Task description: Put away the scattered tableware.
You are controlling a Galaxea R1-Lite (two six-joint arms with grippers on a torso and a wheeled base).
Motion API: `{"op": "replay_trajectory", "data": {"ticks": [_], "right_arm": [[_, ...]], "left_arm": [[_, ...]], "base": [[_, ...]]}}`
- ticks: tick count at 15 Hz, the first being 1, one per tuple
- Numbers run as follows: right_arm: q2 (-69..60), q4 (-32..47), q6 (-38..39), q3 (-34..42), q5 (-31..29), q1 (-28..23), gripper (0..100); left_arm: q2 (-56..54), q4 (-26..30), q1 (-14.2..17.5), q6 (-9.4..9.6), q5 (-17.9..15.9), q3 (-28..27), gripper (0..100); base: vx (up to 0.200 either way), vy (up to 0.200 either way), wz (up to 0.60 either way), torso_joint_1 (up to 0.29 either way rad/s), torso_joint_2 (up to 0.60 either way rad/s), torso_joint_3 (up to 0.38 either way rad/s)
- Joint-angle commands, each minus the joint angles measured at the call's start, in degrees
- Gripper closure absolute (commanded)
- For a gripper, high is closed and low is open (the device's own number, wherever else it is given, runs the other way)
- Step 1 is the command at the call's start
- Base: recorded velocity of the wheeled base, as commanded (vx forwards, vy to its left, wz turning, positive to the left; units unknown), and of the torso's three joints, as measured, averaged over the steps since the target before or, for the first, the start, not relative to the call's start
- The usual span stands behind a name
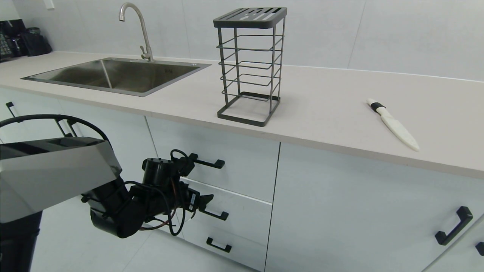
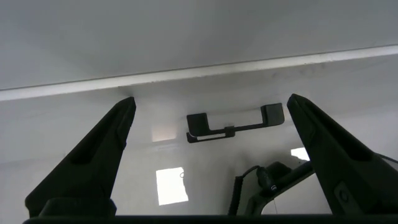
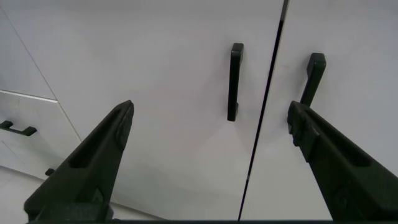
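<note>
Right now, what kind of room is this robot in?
It looks like a kitchen. A shiny steel sink with a curved metal tap is set into the pale countertop, a white knife with a black band lies on it, and white cupboards with black handles run below.

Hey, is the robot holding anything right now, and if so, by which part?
Nothing is held. The left gripper and right gripper are both open and empty, facing the cabinet fronts; the knife lies on the counter.
</note>
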Motion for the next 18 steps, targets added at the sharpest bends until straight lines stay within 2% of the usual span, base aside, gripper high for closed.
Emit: {"op": "replay_trajectory", "data": {"ticks": [1, 2, 3, 4, 10, 16, 18], "right_arm": [[0.09, 0.0, 0.0, 0.01, 0.01, 0.01, 0], [0.09, 0.0, 0.0, 0.01, 0.01, 0.01, 0], [0.09, 0.0, 0.0, 0.01, 0.01, 0.01, 0], [0.09, 0.0, 0.0, 0.01, 0.01, 0.01, 0], [0.09, 0.0, 0.0, 0.01, 0.01, 0.01, 0], [0.09, 0.0, 0.0, 0.01, 0.01, 0.01, 0], [0.09, 0.0, 0.0, 0.01, 0.01, 0.01, 0]], "left_arm": [[-0.63, -0.31, -0.19, -0.07, 1.15, 1.85, 0], [-1.77, -0.31, -0.45, -0.42, 2.47, 3.26, 0], [-4.49, -0.75, -1.24, -1.74, 3.7, 6.34, 0], [-6.6, -1.37, -1.68, -2.18, 3.79, 8.45, 0], [-16.89, -3.21, -1.59, -2.27, 3.43, 20.31, 0], [-27.26, -3.65, -1.77, -1.74, 3.35, 24.97, 0], [-33.06, -3.65, -1.86, -1.83, 3.26, 28.4, 0]], "base": [[0.0, 0.0, 0.0, 0.0, 0.0, 0.0], [0.0, 0.0, 0.0, 0.0, 0.0, 0.0], [0.0, 0.0, 0.0, 0.0, 0.0, 0.0], [0.0, 0.0, 0.0, 0.0, 0.0, 0.0], [0.0, 0.0, 0.0, 0.0, 0.0, 0.0], [0.0, 0.0, 0.0, 0.0, 0.0, 0.0], [0.0, 0.0, 0.0, 0.0, 0.0, 0.0]]}}
